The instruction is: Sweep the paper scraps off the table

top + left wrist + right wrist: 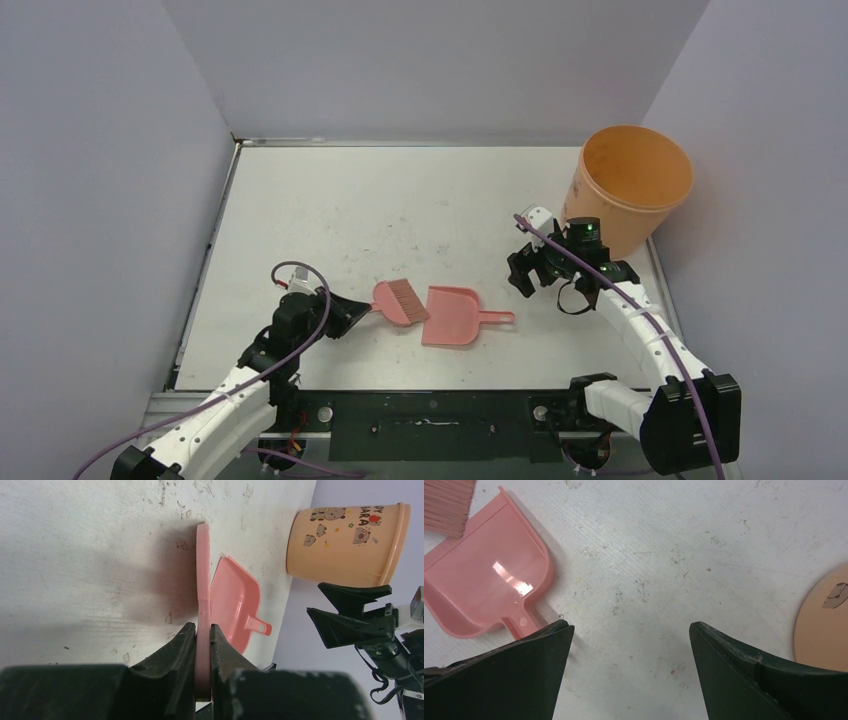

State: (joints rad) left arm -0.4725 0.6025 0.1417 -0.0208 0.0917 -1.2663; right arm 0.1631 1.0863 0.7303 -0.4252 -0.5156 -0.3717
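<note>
Your left pincer (202, 630) is clamped on the pink brush (401, 300) beside the dustpan (452, 316), your right pincer (630, 626) gapes wide and empty near the orange bucket (632, 185), and no paper scraps show on the surface (400, 200), so sweeping looks finished and the next move is likely setting the brush down.

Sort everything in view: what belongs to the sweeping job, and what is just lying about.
Job: pink hand brush, clamped in the left gripper; pink dustpan, empty; table; orange bucket, probably meant for the sweepings.
Lying about: nothing that shows. No paper scraps are in view either.
</note>
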